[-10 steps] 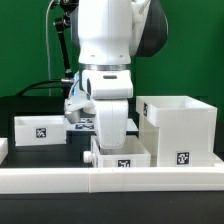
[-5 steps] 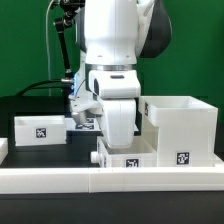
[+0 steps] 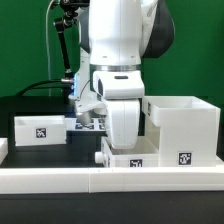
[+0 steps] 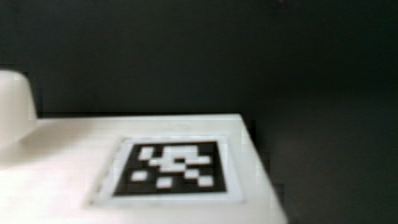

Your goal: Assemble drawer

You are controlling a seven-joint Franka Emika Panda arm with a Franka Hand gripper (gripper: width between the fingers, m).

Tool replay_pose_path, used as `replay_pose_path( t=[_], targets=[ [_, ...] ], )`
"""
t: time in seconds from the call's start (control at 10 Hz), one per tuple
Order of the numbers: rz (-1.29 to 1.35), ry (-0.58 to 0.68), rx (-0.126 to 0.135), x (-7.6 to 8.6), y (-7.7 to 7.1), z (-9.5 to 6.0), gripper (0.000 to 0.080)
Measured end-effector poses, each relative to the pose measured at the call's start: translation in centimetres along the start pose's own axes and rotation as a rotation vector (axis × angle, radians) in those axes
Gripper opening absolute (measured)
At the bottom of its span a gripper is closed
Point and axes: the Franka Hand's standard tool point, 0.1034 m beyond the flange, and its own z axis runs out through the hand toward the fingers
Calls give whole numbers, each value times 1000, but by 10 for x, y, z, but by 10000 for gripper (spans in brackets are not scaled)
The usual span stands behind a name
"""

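Observation:
In the exterior view a shallow white tray (image 3: 130, 160) with a square tag lies by the front rail. Its right end is close to the tall white shell (image 3: 182, 126), which also bears a tag. My gripper (image 3: 124, 146) reaches down into this tray; the tray wall hides the fingertips, and the tray moves along with them. A second tagged tray (image 3: 40, 128) lies at the exterior view's left. The wrist view shows a flat white drawer surface with a tag (image 4: 175, 168) over the black table; no fingers show there.
The long low white border rail (image 3: 100, 182) runs along the front. The marker board (image 3: 88, 122) lies behind the arm, partly hidden. The table top is black (image 3: 30, 150). A cable hangs behind the arm at the back.
The arm and the tray under it have moved toward the exterior view's right, closer to the shell. The left tray has not moved; the shell has moved slightly to the right.

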Motion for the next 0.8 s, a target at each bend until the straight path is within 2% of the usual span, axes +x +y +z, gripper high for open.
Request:
replay_pose_path(
  t=[0.2, 0.8],
  targets=[
    [30, 0, -1, 8, 1, 0, 41],
    [51, 1, -8, 9, 1, 0, 41]
  ],
)
